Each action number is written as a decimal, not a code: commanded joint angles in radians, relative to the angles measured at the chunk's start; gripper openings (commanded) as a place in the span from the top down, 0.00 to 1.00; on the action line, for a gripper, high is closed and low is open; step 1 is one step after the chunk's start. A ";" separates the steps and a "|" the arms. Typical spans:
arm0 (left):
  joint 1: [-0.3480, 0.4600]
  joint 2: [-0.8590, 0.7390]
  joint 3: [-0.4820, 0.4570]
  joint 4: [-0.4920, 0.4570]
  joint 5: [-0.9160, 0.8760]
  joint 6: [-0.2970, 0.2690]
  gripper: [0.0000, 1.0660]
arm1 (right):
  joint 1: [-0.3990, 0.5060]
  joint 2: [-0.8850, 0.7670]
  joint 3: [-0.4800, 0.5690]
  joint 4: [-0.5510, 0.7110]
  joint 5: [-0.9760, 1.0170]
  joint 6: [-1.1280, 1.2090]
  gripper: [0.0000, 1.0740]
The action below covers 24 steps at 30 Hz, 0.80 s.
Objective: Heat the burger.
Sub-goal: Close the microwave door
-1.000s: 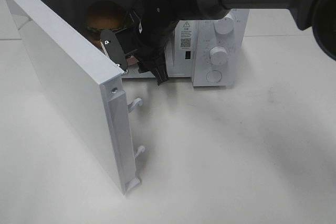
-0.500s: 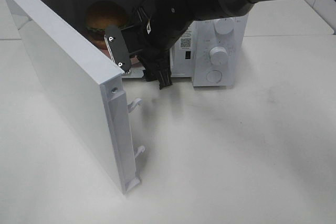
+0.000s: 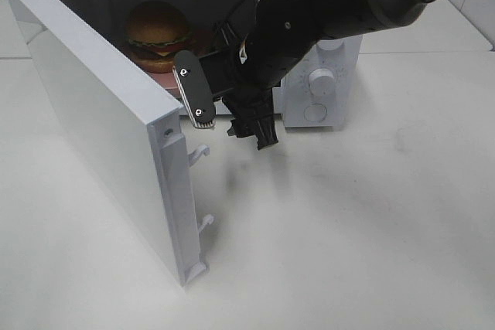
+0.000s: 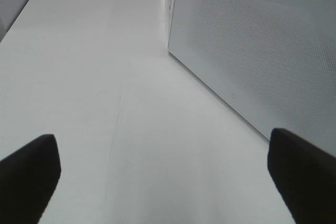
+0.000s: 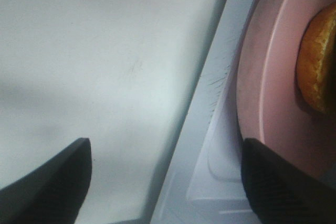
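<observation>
The burger (image 3: 158, 32), with its glossy brown bun, sits inside the open white microwave (image 3: 325, 110) on a pink plate (image 5: 273, 93). Its bun edge (image 5: 320, 61) shows in the right wrist view. My right gripper (image 3: 232, 117) hangs just outside the microwave's mouth, below and to the right of the burger. It is open, with nothing between its fingers. In the right wrist view the gripper (image 5: 168, 182) spans the microwave's front sill. My left gripper (image 4: 165, 182) is open over bare table and holds nothing. It does not show in the exterior high view.
The microwave door (image 3: 100, 137) swings far out to the front left, its latch hooks (image 3: 199, 152) pointing right. Its control knobs (image 3: 321, 81) lie behind my right arm. A perforated white panel (image 4: 252, 51) stands beside my left gripper. White table (image 3: 348, 229) stretches in front.
My right gripper has backed out of the microwave's mouth, toward the front and right, and its jaws stand about as wide apart as before. The burger stays inside on its plate.
</observation>
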 commanded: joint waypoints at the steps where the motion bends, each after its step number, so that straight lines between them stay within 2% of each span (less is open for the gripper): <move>1: 0.002 -0.024 0.002 -0.003 -0.005 0.000 0.06 | 0.000 -0.052 0.064 0.007 -0.028 0.014 0.29; 9: 0.002 -0.024 0.002 -0.003 -0.005 0.000 0.06 | 0.000 -0.178 0.210 0.007 -0.048 0.050 0.29; 13: 0.002 -0.024 0.002 -0.003 -0.005 0.000 0.06 | 0.000 -0.220 0.251 0.007 -0.053 0.082 0.29; 24: 0.002 -0.024 0.002 -0.003 -0.005 0.000 0.06 | 0.000 -0.380 0.408 0.007 -0.052 0.286 0.29</move>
